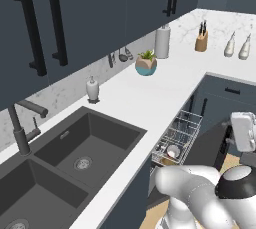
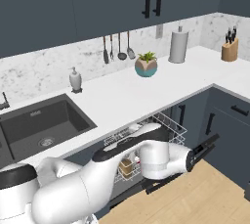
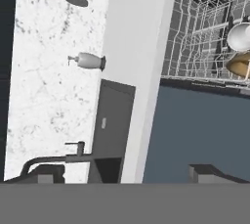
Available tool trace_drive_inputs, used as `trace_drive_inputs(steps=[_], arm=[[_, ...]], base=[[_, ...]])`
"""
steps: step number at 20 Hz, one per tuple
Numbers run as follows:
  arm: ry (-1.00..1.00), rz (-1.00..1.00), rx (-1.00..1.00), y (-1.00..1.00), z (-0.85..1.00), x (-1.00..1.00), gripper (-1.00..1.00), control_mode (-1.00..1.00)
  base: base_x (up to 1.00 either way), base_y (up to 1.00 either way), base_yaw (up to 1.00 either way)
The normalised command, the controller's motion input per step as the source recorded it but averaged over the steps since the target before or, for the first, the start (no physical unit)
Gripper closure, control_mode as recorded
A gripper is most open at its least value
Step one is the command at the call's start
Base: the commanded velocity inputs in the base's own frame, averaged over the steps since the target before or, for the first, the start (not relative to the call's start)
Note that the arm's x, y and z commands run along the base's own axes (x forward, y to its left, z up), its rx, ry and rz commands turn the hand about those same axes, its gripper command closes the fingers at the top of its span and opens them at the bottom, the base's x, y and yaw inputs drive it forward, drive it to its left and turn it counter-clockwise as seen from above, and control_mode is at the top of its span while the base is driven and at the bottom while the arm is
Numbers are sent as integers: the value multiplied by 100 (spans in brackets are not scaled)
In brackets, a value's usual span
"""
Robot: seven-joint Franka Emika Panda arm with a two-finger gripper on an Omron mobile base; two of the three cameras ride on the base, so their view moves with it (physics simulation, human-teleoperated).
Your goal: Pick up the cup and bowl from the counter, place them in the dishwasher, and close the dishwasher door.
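1. The jaws [image 3: 127, 176] hang low beside the open dishwasher door [image 3: 195, 130]; I cannot tell whether they are spread.
2. Loading looks done, so closing comes next: get under the door's edge and swing it up.
3. A pale bowl [image 1: 173, 151] lies in the dishwasher [image 1: 181, 135] rack, below the white countertop [image 1: 150, 95].

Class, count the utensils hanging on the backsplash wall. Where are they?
4: a dark utensil, a thin one, a ladle and a spatula, side by side above the counter, left of the plant pot.
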Motion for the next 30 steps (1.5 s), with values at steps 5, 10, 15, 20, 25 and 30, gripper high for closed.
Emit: trace_drive_inputs(steps=[5,10,15,20,25,30], arm=[[-2,-1,15,-22,-15,-4,-100,-100],[-3,0,18,-25,-9,0,-100,-100],[-1,0,13,-38,-36,0,-100,-100],[-4,0,14,-55,-51,0,-100,-100],[-13,1,30,-93,-59,0,-100,-100],[-9,0,26,-50,-72,12,-100,-100]], base=[[0,0,0],[0,0,0],[0,0,0],[0,0,0],[0,0,0],[0,0,0]])
